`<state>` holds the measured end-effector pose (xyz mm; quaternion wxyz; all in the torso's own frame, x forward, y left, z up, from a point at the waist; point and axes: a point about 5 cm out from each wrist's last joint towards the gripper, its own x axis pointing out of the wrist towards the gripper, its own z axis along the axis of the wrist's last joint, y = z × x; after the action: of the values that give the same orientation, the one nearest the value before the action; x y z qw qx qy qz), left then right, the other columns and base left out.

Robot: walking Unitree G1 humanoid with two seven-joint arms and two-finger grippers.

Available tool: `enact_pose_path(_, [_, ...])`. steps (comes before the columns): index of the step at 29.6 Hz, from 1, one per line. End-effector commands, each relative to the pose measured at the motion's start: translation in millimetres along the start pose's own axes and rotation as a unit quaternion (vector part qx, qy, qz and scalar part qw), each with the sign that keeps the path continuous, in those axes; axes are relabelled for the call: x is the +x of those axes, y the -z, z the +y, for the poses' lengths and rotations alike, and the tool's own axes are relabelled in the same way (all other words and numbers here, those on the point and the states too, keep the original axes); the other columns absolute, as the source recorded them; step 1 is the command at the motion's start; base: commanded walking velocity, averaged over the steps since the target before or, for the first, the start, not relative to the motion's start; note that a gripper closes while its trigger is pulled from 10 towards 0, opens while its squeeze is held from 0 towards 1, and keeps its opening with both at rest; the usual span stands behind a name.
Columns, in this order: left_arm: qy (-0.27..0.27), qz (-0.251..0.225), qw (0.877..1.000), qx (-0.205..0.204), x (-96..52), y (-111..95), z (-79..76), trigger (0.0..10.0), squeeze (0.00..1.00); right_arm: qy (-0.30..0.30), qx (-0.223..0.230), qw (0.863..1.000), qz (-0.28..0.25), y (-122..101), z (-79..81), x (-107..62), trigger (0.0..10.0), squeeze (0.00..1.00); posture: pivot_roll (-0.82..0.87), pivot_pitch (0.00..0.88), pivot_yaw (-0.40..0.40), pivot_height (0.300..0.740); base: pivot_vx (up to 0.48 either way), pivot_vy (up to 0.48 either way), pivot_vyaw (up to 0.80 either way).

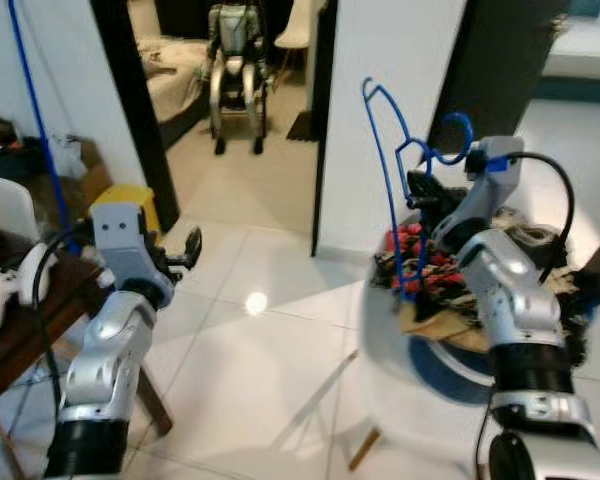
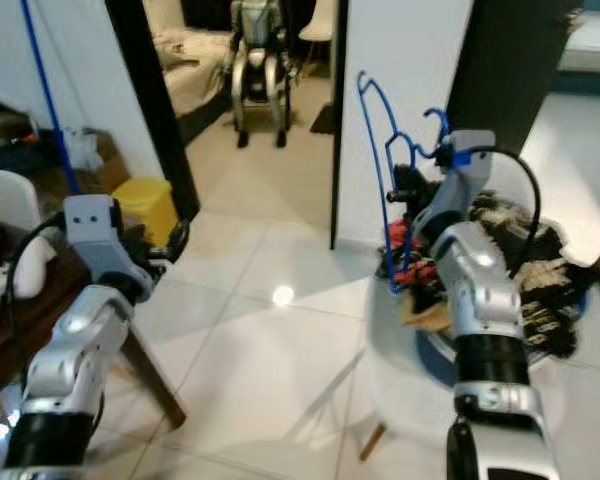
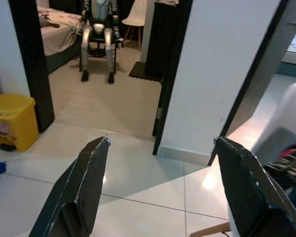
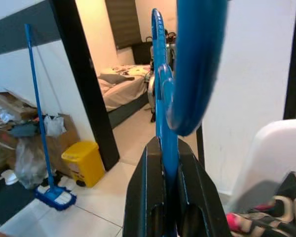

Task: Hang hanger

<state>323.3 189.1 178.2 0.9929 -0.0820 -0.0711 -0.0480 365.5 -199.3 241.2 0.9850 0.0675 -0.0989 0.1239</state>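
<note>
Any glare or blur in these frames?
Left eye view: glare spot on the floor tiles, soft throughout. Right wrist view: blue hanger defocused, close to the lens; room behind sharp. Left wrist view: crisp, glare spots on the floor tiles.

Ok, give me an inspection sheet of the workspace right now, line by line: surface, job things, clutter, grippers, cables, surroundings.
Surface: glossy white tiled floor; no rail or hook seen.
Job's things: blue hanger, held upright.
Clutter: white chair piled with clothes; game controller on a dark table at left.
Grippers: right gripper shut on blue hanger; left gripper open, holding nothing.
Cables: black cable looping over the right arm.
Surroundings: doorway to a bedroom with another robot; yellow bin; blue mop against the wall.
</note>
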Motion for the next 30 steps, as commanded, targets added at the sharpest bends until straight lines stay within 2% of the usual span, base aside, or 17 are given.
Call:
enact_pose_path(1, [0.002, 0.004, 1.000, -0.004, -0.2, 4.1, -3.6, 10.0, 0.00, -0.008, 0.008, 1.000, -0.017, -5.8, 2.8, 0.8, 10.0, 0.00, -0.03, 0.000, 0.013, 0.740, 0.000, -0.409, 0.00])
enact_pose_path(4, [0.008, 0.002, 1.000, -0.008, 1.2, 3.9, -8.5, 10.0, 0.00, -0.017, 0.009, 1.000, -0.025, -8.7, 5.7, 1.2, 10.0, 0.00, -0.03, 0.000, 0.013, 0.740, 0.000, -0.410, 0.00])
enact_pose_path(30, [0.013, -0.002, 1.000, -0.009, 4.5, 4.2, -11.2, 10.0, 0.00, -0.020, 0.001, 0.999, -0.028, -10.0, 5.6, 1.0, 10.0, 0.00, -0.04, 0.000, 0.011, 0.740, 0.000, -0.414, 0.00])
